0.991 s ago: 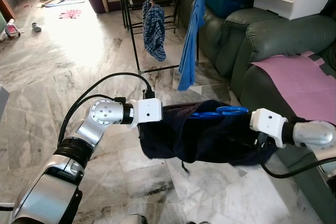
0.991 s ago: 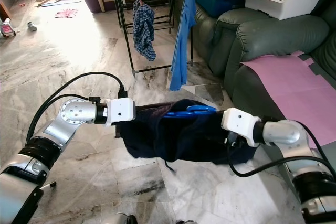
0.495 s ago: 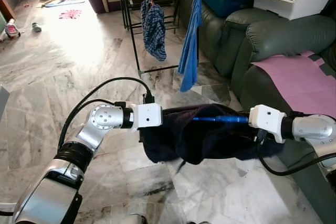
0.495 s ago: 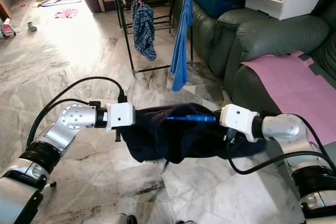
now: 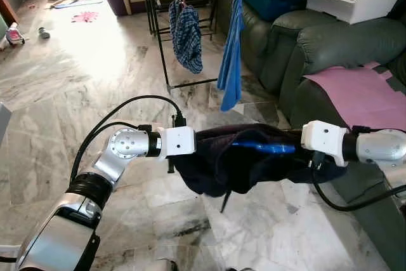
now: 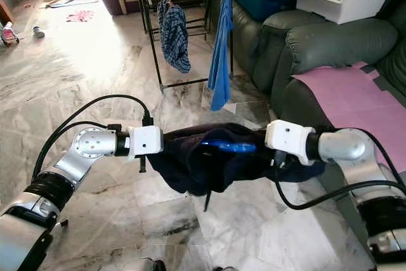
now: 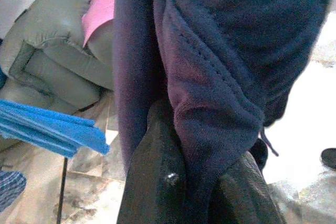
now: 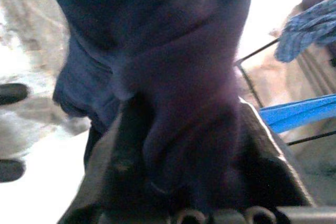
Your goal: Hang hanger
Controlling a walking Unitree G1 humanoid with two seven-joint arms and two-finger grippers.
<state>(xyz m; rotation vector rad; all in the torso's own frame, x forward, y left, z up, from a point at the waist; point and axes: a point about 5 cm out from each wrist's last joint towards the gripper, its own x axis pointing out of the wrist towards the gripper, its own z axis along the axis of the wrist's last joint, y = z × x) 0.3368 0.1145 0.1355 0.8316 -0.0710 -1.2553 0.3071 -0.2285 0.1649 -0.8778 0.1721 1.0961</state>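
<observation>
Navy garment (image 5: 235, 163) stretches between left gripper (image 7: 197, 192) and right gripper (image 8: 178, 182), both clamped on its cloth; the blue hanger (image 5: 263, 148) lies mostly buried inside.

Head stereo pair looks down; wrist cameras sit close against dark garment (image 7: 210, 51).

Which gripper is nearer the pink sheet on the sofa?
Right. The right gripper grips the dark garment just in front of the sofa where the pink sheet lies; the left gripper grips the garment's other end, out over the marble floor.
</observation>
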